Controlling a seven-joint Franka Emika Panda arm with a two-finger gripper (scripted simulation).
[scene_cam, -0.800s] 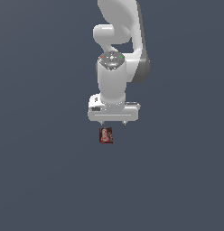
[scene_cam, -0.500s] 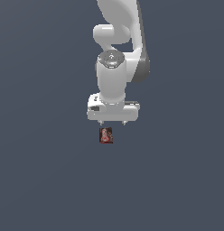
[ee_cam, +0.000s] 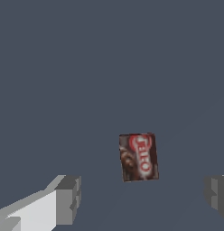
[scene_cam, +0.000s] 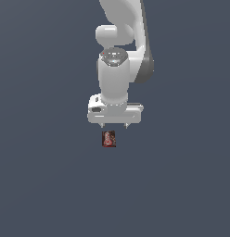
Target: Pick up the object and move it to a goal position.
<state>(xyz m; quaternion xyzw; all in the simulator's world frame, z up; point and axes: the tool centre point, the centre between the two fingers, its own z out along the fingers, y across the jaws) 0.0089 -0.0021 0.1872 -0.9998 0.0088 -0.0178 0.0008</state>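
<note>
The object (scene_cam: 108, 139) is a small dark red box with a pale printed picture, lying on the dark grey floor just below the white gripper (scene_cam: 114, 126) in the exterior view. In the wrist view the object (ee_cam: 138, 157) lies flat on the floor between the two grey fingertips (ee_cam: 68, 200), which stand wide apart and touch nothing. The gripper (ee_cam: 143, 196) is open, hovering above the box. Only the short finger tips show under the white hand in the exterior view.
The white arm (scene_cam: 119, 69) rises above the hand toward the top of the exterior view. A uniform dark grey floor (scene_cam: 42, 185) surrounds the box on all sides.
</note>
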